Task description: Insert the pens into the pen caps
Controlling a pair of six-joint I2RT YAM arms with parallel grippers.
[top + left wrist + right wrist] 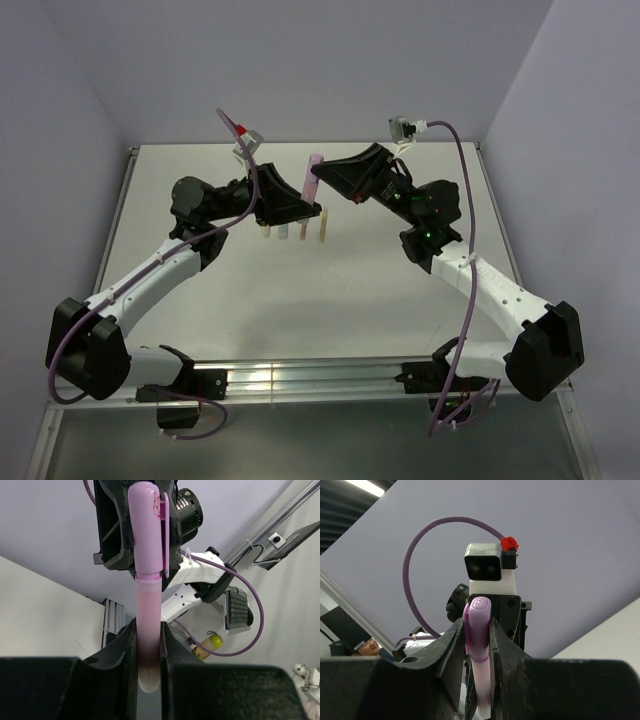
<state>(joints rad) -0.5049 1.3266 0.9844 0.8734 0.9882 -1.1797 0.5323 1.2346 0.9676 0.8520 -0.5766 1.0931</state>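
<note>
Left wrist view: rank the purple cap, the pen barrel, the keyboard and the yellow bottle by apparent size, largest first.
1. purple cap and pen barrel: too alike to rank. The cap is wider and the barrel longer, and both are close to the camera.
2. keyboard, far off.
3. yellow bottle, partly hidden.

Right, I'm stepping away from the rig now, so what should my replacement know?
Left gripper: jaws shut on the slim pink plastic pen.
Right gripper: jaws shut on the stubby purple plastic cap, which is over the pen's tip, held above the white table. Fully seated? Cannot tell.
Four more small sticks lie on the table near the left gripper; capped or not, too small to tell.
Left: release, then check those.
</note>
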